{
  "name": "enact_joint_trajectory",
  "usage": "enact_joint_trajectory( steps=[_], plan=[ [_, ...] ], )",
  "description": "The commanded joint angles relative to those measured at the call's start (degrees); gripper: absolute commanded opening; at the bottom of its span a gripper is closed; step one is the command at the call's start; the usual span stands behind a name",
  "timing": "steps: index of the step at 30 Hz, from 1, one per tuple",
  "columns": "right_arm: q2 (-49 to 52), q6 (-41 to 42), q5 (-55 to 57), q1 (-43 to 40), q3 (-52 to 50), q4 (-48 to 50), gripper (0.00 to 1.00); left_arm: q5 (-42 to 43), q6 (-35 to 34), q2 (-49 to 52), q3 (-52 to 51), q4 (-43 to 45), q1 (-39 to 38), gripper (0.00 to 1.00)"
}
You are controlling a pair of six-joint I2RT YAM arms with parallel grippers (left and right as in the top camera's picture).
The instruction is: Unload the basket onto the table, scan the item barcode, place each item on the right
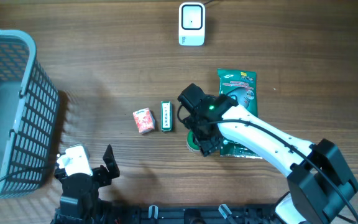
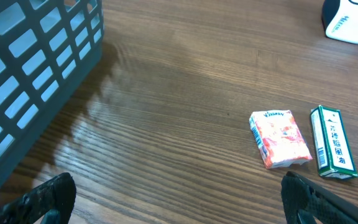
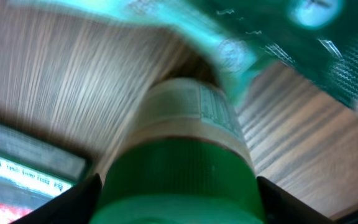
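**Item:** bottle (image 3: 191, 124).

**Location:** between the fingers (image 3: 82, 199) of the right gripper (image 3: 179, 202). The cap end is nearest the wrist and the body points away from it. From above, the bottle sits under the gripper at the edge of the green bag (image 1: 238, 112). Whether it has left the table (image 1: 104, 74) cannot be told.

**Grip:** the right gripper is at the bottle, one finger on either side of the cap. The bottle looks sharper than the streaked background, but whether it is held or merely flanked cannot be told.

**Other hand:** the left gripper (image 2: 179, 208) is spread wide and holds nothing. The basket (image 2: 36, 68) is just off to its side.

**Step in hand (judged):** grasping the bottle to take it to the scanner (image 1: 191, 25), which stands well beyond the right gripper, farther out from the robot.

**Handling notes:**
- Keep the pinch firm, since a round cap may twist in the fingers.
- Rise clear of the bag, and of the green box (image 1: 166, 116) and packet (image 1: 143, 120) on the gripper's other side.
- Turn the wrist so the label band, not the cap, faces the scanner window.

**Appearance:**
- Broad green cap on a round body.
- Pale beige label with a panel of fine print.
- No barcode can be made out in the blur.
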Motion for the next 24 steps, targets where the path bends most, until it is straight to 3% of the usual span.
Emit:
enact_joint_trajectory(
  steps=[1, 3, 4, 7, 9, 11, 14, 15, 16, 17, 19, 24],
  plan=[
    [0.48, -24.04, -5.25, 0.07, -0.02, 0.46, 0.73, -0.33, -0.48, -0.24, -0.33, 0.15, 0.33, 1.0],
    [0.48, -39.52, -9.57, 0.07, 0.2, 0.44, 0.71, -0.33, -0.48, -0.24, -0.33, 0.15, 0.33, 1.0],
    [0.48, -51.1, -10.95, 0.07, 0.9, 0.26, 0.71, -0.33, -0.48, -0.24, -0.33, 0.15, 0.33, 1.0],
    [0.48, -72.28, -10.08, 0.07, 3.85, -3.32, 0.88, -0.33, -0.48, -0.24, -0.33, 0.15, 0.33, 1.0],
    [0.48, -75.58, -2.34, 0.07, 7.3, -8.04, 0.99, -0.33, -0.48, -0.24, -0.33, 0.15, 0.33, 1.0],
    [0.48, -74.86, 0.72, 0.07, 12.37, -12.39, 0.99, -0.33, -0.46, -0.24, -0.33, 0.15, 0.33, 1.0],
    [0.48, -62.14, -1.73, 0.11, 20.52, -17.75, 1.0, -0.33, -0.48, -0.24, -0.33, 0.15, 0.33, 1.0],
    [0.46, -47.63, -0.39, 0.11, 21.66, -19.45, 1.0, -0.33, -0.48, -0.24, -0.33, 0.15, 0.33, 1.0],
    [0.48, -23.67, -1.14, 0.07, 21.53, -24.92, 1.0, -0.33, -0.46, -0.24, -0.33, 0.15, 0.33, 1.0],
    [0.52, -4.92, -4.11, 0.46, 20.35, -28.65, 1.0, -0.33, -0.48, -0.24, -0.33, 0.15, 0.33, 1.0],
    [0.52, 16.68, -2.4, 2.8, 16.24, -27.52, 1.0, -0.33, -0.46, -0.24, -0.33, 0.15, 0.33, 1.0],
    [0.52, 18.58, -0.2, 4.63, 9.22, -11.87, 1.0, -0.33, -0.46, -0.24, -0.33, 0.15, 0.33, 1.0]
  ],
)
